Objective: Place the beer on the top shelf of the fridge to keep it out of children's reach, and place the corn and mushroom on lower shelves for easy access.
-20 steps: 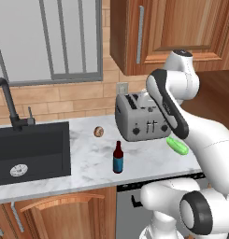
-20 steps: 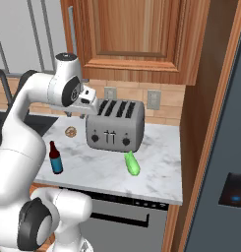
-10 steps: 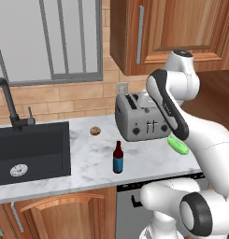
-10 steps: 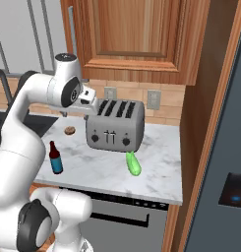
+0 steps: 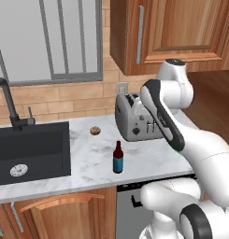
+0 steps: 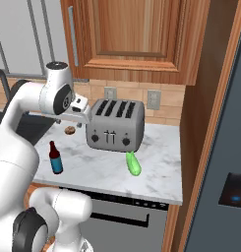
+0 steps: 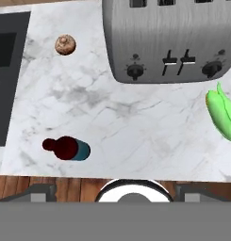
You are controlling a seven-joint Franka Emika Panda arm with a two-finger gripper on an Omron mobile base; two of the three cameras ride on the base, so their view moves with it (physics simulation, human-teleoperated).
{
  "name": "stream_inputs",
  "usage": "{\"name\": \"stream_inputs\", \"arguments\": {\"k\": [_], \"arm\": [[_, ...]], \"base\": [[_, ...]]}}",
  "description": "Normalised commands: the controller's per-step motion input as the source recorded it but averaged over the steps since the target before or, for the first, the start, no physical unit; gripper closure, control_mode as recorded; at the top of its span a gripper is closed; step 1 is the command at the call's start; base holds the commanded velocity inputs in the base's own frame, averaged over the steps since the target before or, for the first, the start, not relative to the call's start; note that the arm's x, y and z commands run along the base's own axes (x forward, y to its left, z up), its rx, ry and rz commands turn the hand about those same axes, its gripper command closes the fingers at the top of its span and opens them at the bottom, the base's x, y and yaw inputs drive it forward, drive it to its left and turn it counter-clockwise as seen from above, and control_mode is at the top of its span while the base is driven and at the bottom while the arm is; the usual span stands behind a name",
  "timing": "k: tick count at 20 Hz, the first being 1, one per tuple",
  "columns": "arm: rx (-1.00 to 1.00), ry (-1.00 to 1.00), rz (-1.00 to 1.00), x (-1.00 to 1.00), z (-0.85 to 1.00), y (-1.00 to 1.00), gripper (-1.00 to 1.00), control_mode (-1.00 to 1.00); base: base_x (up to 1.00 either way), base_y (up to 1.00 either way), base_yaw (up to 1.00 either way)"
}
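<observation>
Marble counter [image 5: 88, 158] is carrying all three task items, which are lying well apart from one another, presumably so that each can be approached without disturbing the rest. The beer [image 5: 118, 158] is standing upright near the front edge, clear on all sides. The mushroom [image 5: 94, 130] is resting farther back, between the black sink [image 5: 32, 149] and the toaster [image 6: 114, 126]. The corn [image 6: 134, 163] is lying flat just in front of the toaster. From the hand view the arm is looking straight down on the counter from above, apparently surveying before a first pick. The gripper's fingertips are not distinguishable there, so whether the claw is spread or pressed together cannot be told; nothing is being pinched. The fridge [image 6: 225, 162] is showing as a dark door cut off at the right edge of the right base view; its door is appearing closed, so the shelves are hidden. The arm is blocking the corn from the left base view.
</observation>
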Motion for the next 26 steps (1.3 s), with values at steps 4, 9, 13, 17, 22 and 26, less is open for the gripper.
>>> {"name": "stream_inputs", "arguments": {"k": [4,9,13,17,22,26], "arm": [[0.00,0.00,0.00,-0.56,-0.38,0.26,-1.00,-1.00],[0.00,-0.03,0.00,-0.51,-0.33,0.28,-1.00,-1.00],[0.00,-0.09,0.05,-0.34,-0.21,0.09,-1.00,-1.00],[0.00,-0.12,0.11,-0.30,-0.17,0.04,-1.00,-1.00],[0.05,-0.15,0.17,-0.06,-0.03,0.00,-1.00,-1.00],[0.10,-0.11,0.28,0.00,-0.01,-0.13,-1.00,-1.00]], "base": [[0.00,0.00,0.00],[0.00,0.00,0.00],[0.00,0.00,0.00],[0.00,0.00,0.00],[0.00,0.00,0.00],[0.00,0.00,0.00]]}}
